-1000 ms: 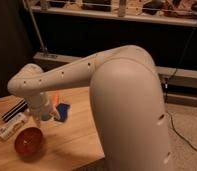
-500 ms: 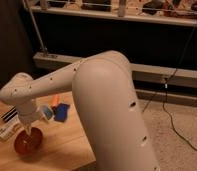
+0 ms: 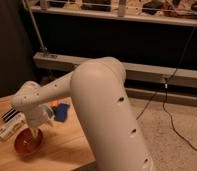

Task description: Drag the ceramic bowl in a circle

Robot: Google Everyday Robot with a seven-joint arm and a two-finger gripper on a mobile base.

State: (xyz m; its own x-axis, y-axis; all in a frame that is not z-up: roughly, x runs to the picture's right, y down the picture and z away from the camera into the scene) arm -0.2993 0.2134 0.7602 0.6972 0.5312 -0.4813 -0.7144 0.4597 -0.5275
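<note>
Over the last second: pincer (image 3: 35,134) dropped from above and right toward the ceramic bowl (image 3: 27,143); open or clamped, can't tell. No visible shift of the bowl, near the front-left of the tabletop (image 3: 67,147). Reads as still coming down, no contact yet, circle not begun. Dark-blue block (image 3: 61,111) behind, striped white box (image 3: 8,122) just left. Pale wood top, dim room, speckled floor, black cable (image 3: 168,107).

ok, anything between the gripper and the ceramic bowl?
Nothing seen in camera view: the gripper is still coming down toward the ceramic bowl.
</note>
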